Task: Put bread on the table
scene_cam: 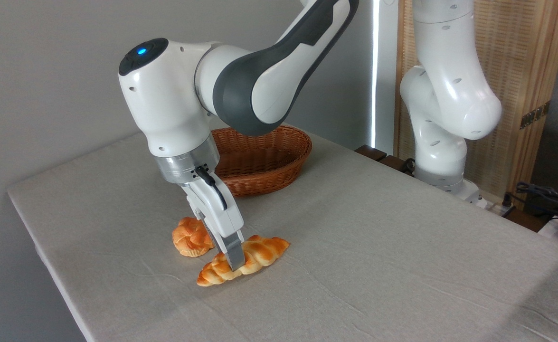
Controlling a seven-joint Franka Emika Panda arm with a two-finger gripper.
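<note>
Wicker basket (pixel 279 156) at far side, oval, contents hidden. Glossy braided bread (pixel 264 251) lies on cloth-covered counter (pixel 378 247); gripper (pixel 233 259) is lowered over its middle. Knotted round bun (pixel 191 237) just left.

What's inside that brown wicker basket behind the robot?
The oval brown wicker basket shows only bare woven wall and floor on its right side. The robot arm covers its left part, so anything there is hidden.

— Glossy plaited bread (pixel 264 251) on a matt, slightly wrinkled cloth tabletop (pixel 378 247)?

— Yes; behind it, a rough woven wicker basket (pixel 269 161) and the arm's (pixel 260 80) smooth, shiny white plastic shell.
</note>
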